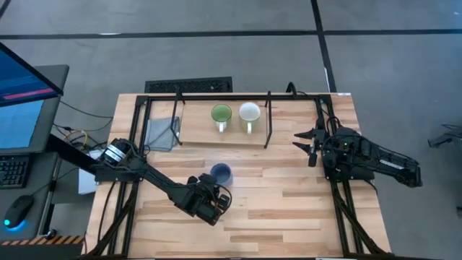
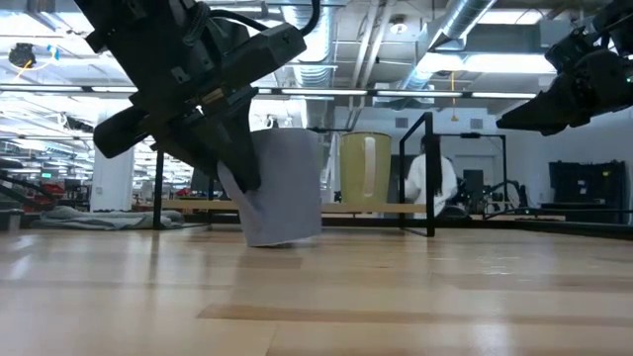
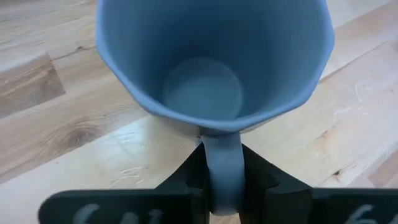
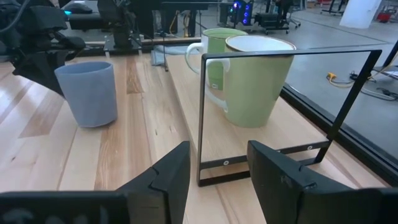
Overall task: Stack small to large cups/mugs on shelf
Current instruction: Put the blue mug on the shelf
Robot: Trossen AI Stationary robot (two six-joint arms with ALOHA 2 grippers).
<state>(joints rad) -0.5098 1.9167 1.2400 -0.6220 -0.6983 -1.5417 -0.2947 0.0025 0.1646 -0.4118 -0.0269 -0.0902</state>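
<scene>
The blue-grey mug (image 1: 221, 173) stands on the wood-plank table in front of the shelf, leaning a little in the low view (image 2: 284, 188). My left gripper (image 1: 216, 187) is at its near side, shut on the handle. The green mug (image 1: 221, 114) and the white mug (image 1: 249, 113) stand upright side by side on the shelf board (image 1: 216, 136), handles toward the near edge. My right gripper (image 1: 304, 141) hovers open above the table, just right of the shelf's right-hand black frame (image 4: 202, 118), and touches nothing. My left gripper (image 3: 224, 190) pinches the blue-grey mug's handle (image 3: 222, 163) between its two fingers, one on each flat side of the loop. The fingers come from the table's near side, slanting down. The mug is mouth-up and slightly tilted, its base (image 2: 282, 240) at the tabletop.
A grey cloth (image 1: 160, 133) lies at the shelf's left end. Black upright rods (image 1: 268, 119) stand along the shelf. A bare stretch of board lies left of the green mug. Monitor and keyboard are off the table's left side. Open tabletop lies toward the near edge.
</scene>
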